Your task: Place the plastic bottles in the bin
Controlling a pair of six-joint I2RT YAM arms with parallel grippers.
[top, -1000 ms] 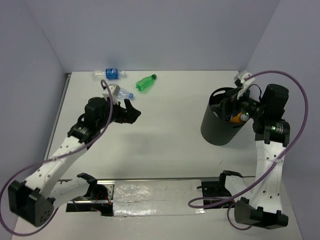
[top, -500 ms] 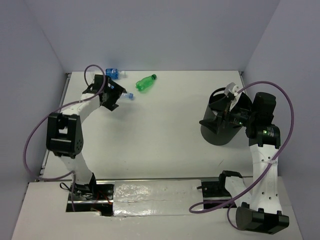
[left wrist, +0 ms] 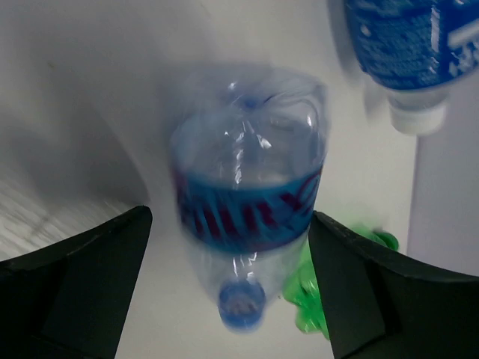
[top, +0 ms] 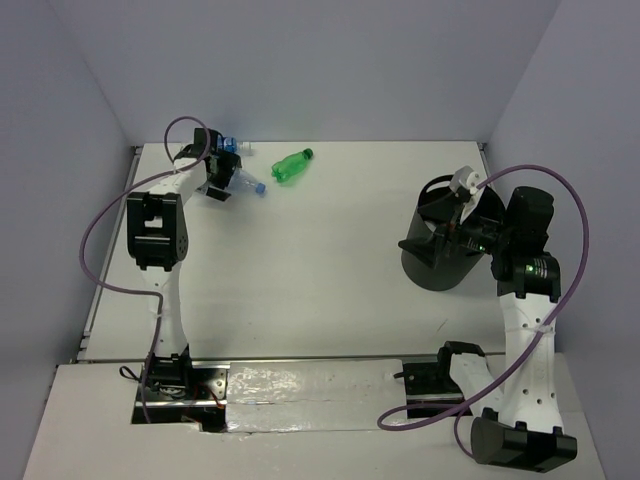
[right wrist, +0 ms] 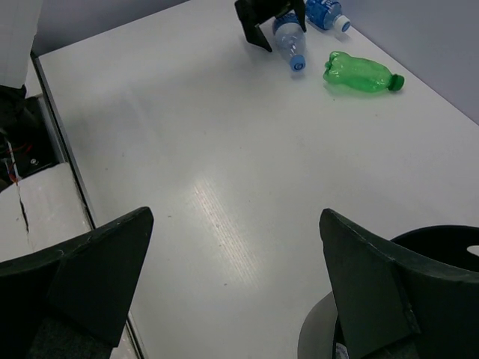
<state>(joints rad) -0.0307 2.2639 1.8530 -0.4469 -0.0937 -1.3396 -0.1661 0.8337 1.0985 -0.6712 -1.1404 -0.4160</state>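
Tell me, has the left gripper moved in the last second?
Yes. The left gripper went back and left, from nearer than the green bottle to almost level with it, open around a clear bottle.

Clear bottle [left wrist: 247, 187], left wrist view: blue label band round middle, reddish script lettering across it, smeared by motion blur, not legible. Second clear bottle [left wrist: 408, 41], top right of same view: blue label with fine white print, too small and blurred to read. Top external and right wrist views: both labels mere blue patches, no letters resolvable. No readable word, brand or number anywhere.
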